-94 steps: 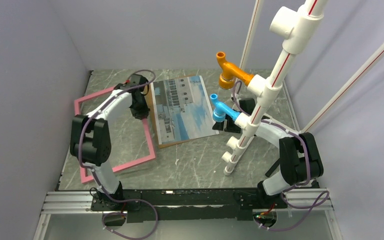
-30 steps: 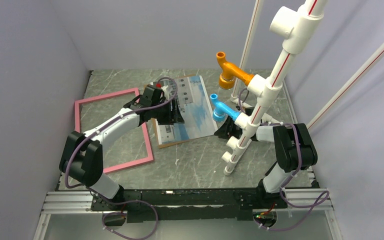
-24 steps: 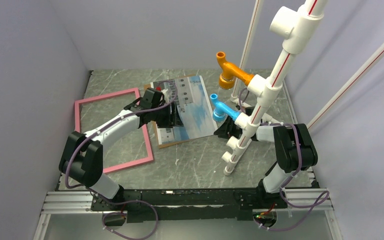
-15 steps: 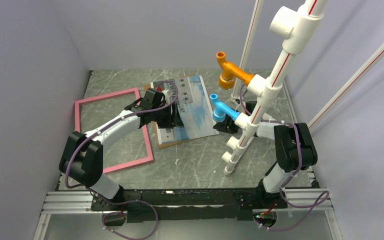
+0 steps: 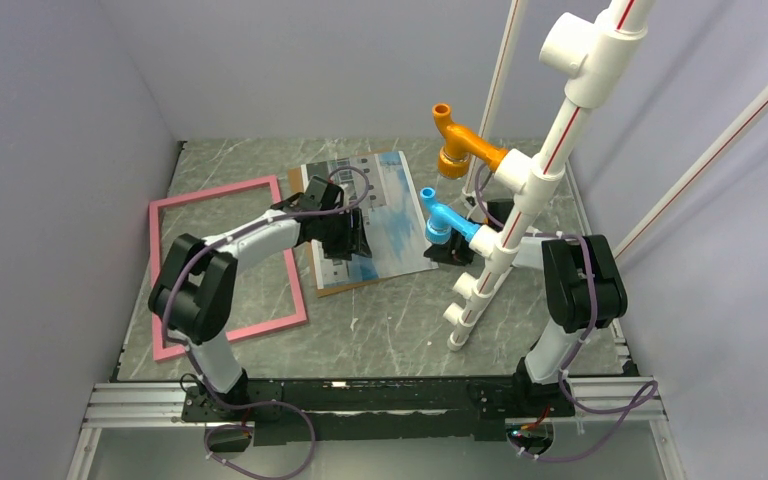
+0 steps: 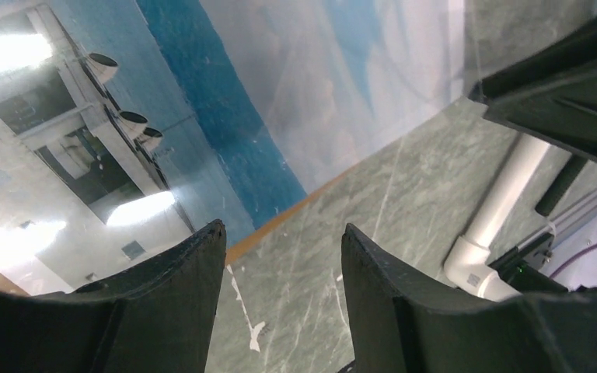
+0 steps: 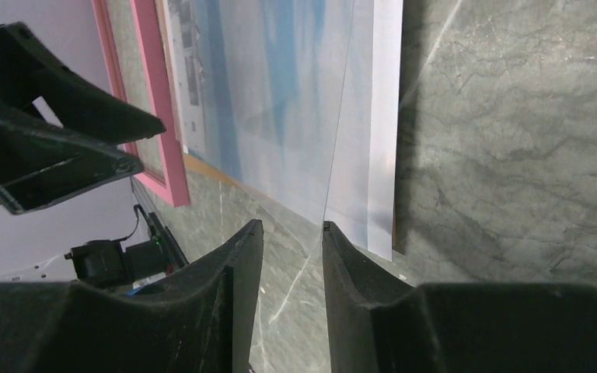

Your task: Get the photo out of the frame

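A grey marble-patterned table (image 5: 390,330) is enclosed by plain walls at the left, back and right. The frame (image 5: 215,191), a pink rectangle, lies flat at the left with bare table showing through it. Its right bar sits just beside the brown backing board (image 5: 296,186). The photo (image 5: 385,205) lies face up on that board at mid-table, out of the frame.

The left gripper (image 5: 353,243) hangs over the photo's near-left part with its jaws clearly apart and nothing between them. The right gripper (image 7: 291,229) sits low at the photo's right edge, partly hidden from above by a white pipe stand (image 5: 490,265). That stand rises from the table close by and carries an orange fitting (image 5: 460,145) and a blue fitting (image 5: 440,220).

The strip of table in front of the board is bare.

Both wrist views show a clear sheet (image 7: 280,93) lying over the photo. The sheet's corner reaches the tip of one finger (image 7: 357,303). The right jaws stand narrowly apart, and I cannot tell whether they touch the sheet.
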